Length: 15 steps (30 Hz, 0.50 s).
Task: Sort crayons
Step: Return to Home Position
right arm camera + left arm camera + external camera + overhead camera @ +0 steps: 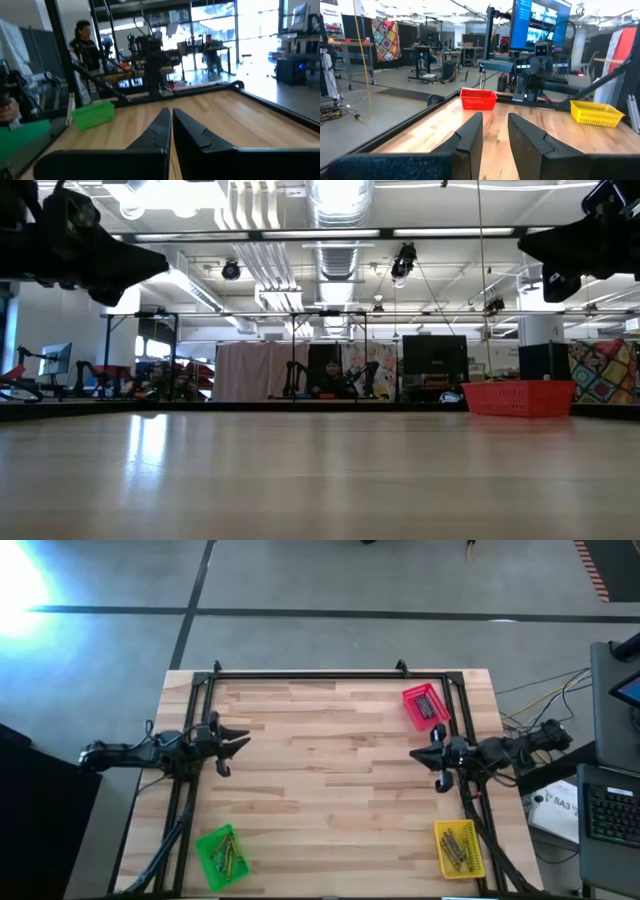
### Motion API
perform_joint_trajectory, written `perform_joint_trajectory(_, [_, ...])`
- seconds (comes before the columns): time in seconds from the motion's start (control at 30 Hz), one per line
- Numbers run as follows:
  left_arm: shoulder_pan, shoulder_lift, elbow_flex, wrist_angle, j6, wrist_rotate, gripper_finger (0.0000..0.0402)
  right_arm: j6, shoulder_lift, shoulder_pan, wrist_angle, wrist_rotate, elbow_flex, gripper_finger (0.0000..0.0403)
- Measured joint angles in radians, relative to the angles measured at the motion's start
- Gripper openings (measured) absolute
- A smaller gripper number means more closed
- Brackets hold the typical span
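Note:
The crayons lie as thin sticks inside three small trays: a red tray at the far right, a green tray at the near left and a yellow tray at the near right. No loose crayon shows on the wooden table. My left gripper hovers over the table's left side, open and empty; its fingers stand apart in the left wrist view. My right gripper hovers over the right side, between the red and yellow trays, shut and empty.
A black frame runs along the table's far edge and down both sides. The red tray shows at the right in the low view. A laptop and cables sit off the table's right. People stand beyond the table.

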Motion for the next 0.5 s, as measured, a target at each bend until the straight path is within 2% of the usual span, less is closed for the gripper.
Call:
perform_joint_trajectory(0.27, [0.001, 0.01, -0.032, 0.051, -0.002, -0.005, 0.0075, -0.013, 0.013, 0.0, 0.002, 0.002, 0.0, 0.0009])
perform_joint_trajectory(0.5, [0.001, 0.017, -0.032, 0.015, -0.004, -0.005, 0.0075, -0.029, 0.044, -0.001, -0.041, 0.079, -0.001, 0.0009])
